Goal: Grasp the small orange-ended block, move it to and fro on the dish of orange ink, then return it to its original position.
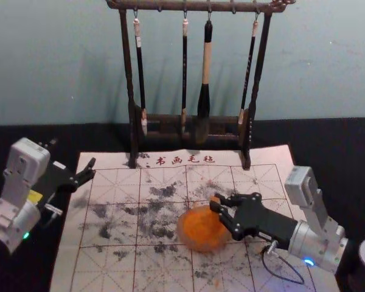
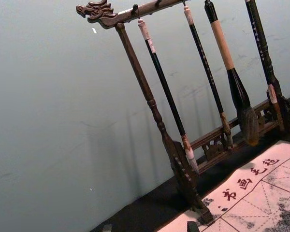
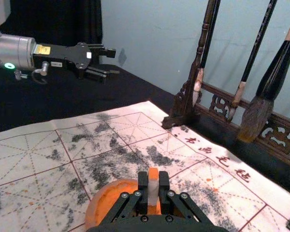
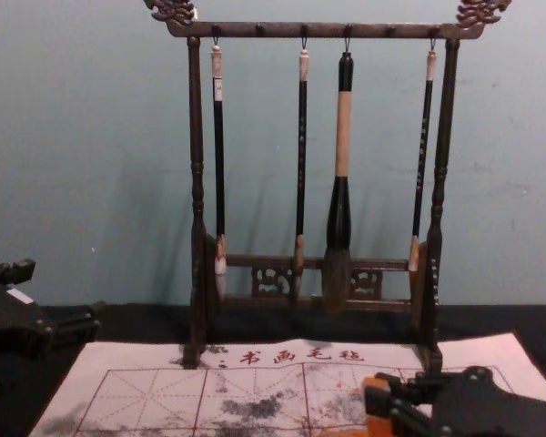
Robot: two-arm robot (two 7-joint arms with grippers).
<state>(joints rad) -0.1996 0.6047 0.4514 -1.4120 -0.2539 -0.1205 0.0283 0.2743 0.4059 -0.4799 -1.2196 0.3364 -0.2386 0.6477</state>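
Left hand hangs near the far left corner of a white mat, fingers spread apart; a yellow sticker and a small white label mark its arm, their print too small to read; red characters reading "书画毛毡" run along the mat's far edge, above a printed grid smudged black and flecked orange; behind them, on the black-covered desk, a carved dark wooden rack holds four hanging brushes, from a slim one with a pale label near its top, past a second lettered in tiny characters, to a thick one with a tan band and another slim, lettered one; at center on the mat, a round dish contains orange ink; at its right, the right hand pinches the small orange-ended block upright between its fingertips, orange end up, by the dish's far right rim; whether the block touches the ink cannot be told.
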